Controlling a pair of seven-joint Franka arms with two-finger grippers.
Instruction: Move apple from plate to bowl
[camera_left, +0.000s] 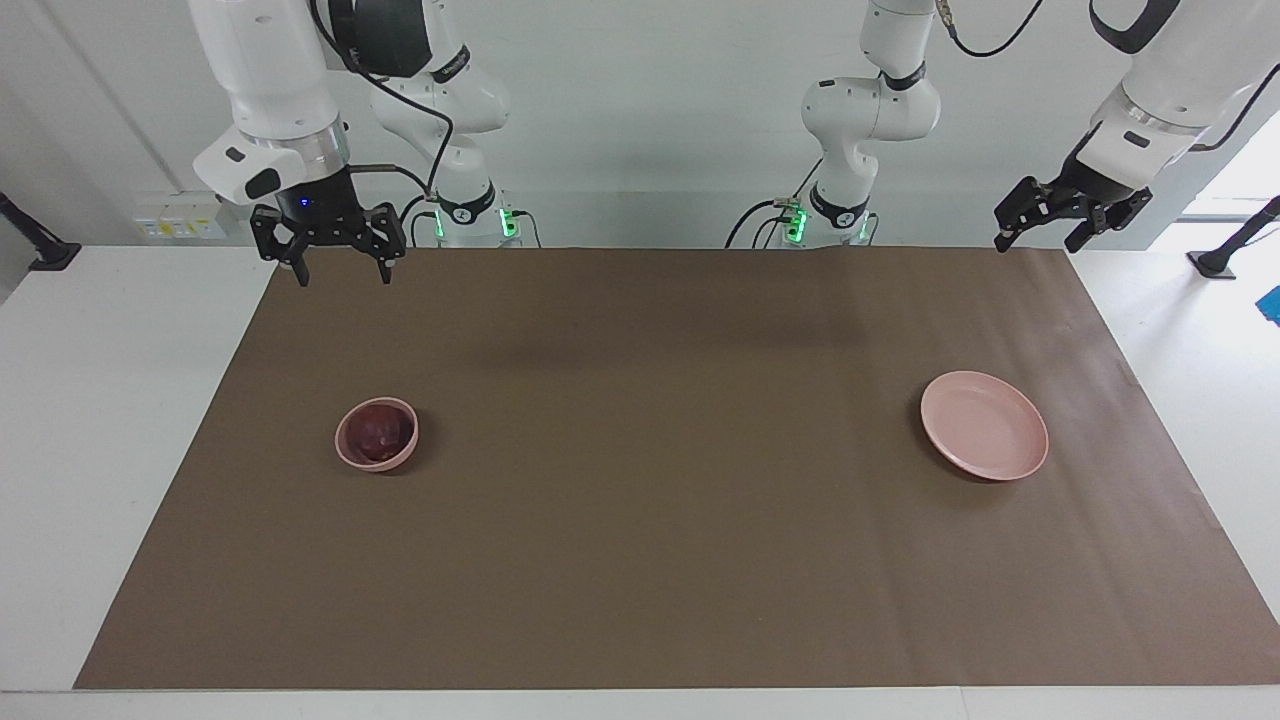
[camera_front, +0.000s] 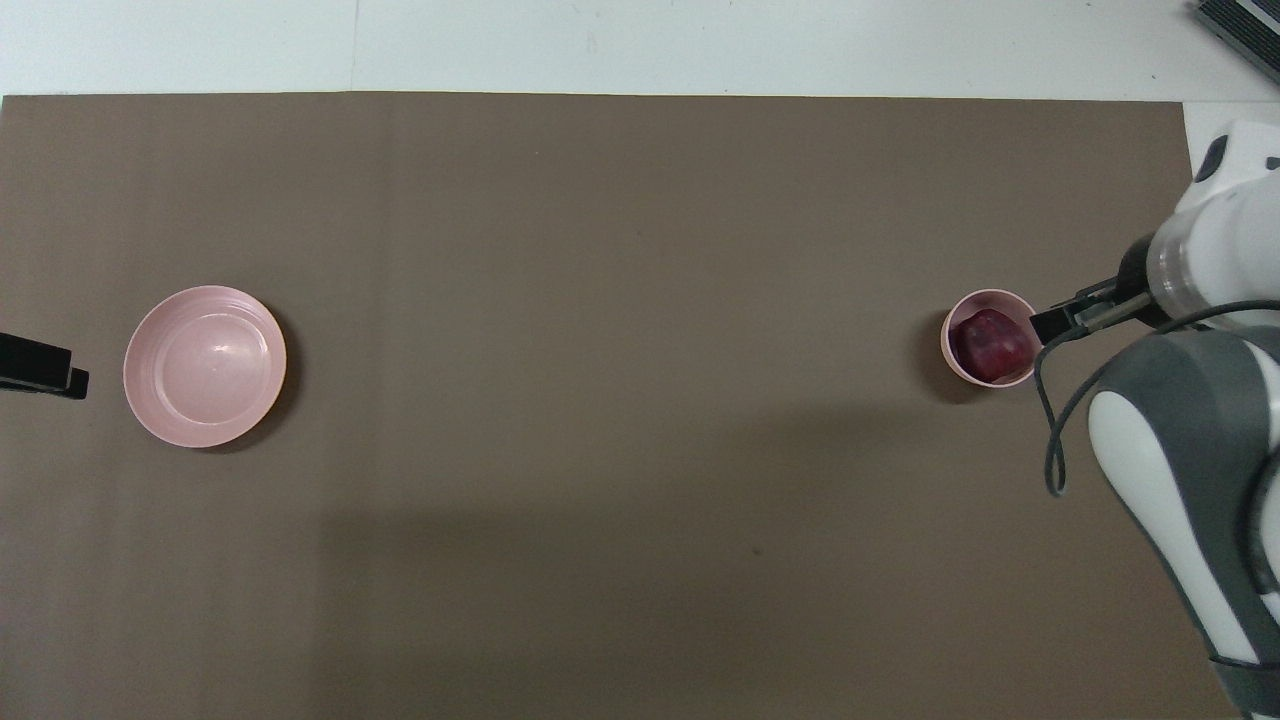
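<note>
Maroon and round, the apple (camera_left: 379, 432) sits in the small deep matte pink bowl (camera_left: 349, 457) on the brown-covered desk (camera_left: 640, 560), well below the raised right end effector (camera_left: 340, 270), whose fingers stand apart, empty.

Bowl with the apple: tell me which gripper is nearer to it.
Right. The right gripper hangs open and raised at the bowl's end of the table; the left gripper waits open at the plate's end.

Place: a robot lab.
Arms: two white robot arms (camera_left: 870, 110) bolted at one table (camera_left: 110, 420) edge.
Cover: plain brown mat (camera_left: 660, 480) laid flat.
Surroundings: bare white wall (camera_left: 650, 90), wall sockets (camera_left: 180, 215), cables (camera_left: 755, 220) trailing.
</note>
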